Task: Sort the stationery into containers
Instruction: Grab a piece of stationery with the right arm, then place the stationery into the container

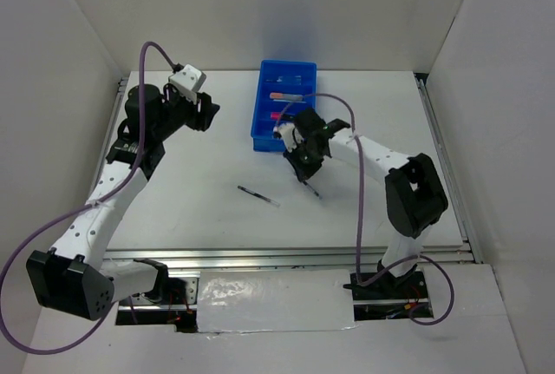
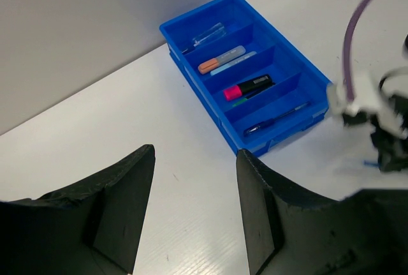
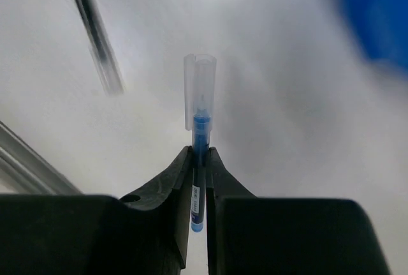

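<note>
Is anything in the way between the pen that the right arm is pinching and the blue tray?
Nothing visible. The right gripper pinches the blue pen close by the blue tray; the dark pen lies on the other side, away from the tray.

A robotics lab is shown: a white table [image 1: 199, 153] boxed in by plain white panels [image 1: 286, 9], a left arm [image 1: 108, 196] and right arm [image 1: 377, 157] bolted beside aluminium rails [image 1: 286, 257].
</note>
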`<control>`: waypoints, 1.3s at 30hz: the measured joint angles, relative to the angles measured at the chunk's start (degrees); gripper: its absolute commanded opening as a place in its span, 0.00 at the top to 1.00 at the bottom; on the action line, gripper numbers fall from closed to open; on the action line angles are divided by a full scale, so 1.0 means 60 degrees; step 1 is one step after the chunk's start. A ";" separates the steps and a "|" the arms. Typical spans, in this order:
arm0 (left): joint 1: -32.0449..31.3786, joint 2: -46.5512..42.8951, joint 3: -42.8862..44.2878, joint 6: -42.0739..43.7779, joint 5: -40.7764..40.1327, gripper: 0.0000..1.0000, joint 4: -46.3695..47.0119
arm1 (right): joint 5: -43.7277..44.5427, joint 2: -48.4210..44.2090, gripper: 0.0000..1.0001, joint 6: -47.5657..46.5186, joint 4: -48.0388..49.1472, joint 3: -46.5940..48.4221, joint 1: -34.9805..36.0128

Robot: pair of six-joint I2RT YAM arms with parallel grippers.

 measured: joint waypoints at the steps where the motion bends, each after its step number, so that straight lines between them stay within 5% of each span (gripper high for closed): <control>1: 0.0015 0.0007 0.0000 0.0022 0.0029 0.34 0.0004 | -0.0153 -0.0193 1.00 -0.0474 -0.0259 0.0535 -0.0138; 11: 0.0047 0.0645 0.0000 0.0025 0.0168 0.26 0.0357 | -0.1330 0.0299 1.00 -0.3967 -0.0503 0.6983 -0.1104; 28: 0.0168 0.0943 0.0055 -0.0193 -0.0211 0.13 0.0619 | -0.1774 0.2259 0.99 -0.6400 0.0437 0.5825 -0.1140; 35: 0.0233 0.0943 0.0076 0.0623 0.1275 0.18 -0.0106 | -0.1821 0.2510 0.91 -0.6776 0.0783 0.5530 -0.1140; 39: 0.0222 0.0943 0.0076 0.1042 0.2084 0.19 -0.0787 | -0.1832 0.2932 0.77 -0.6940 0.0780 0.5530 -0.1140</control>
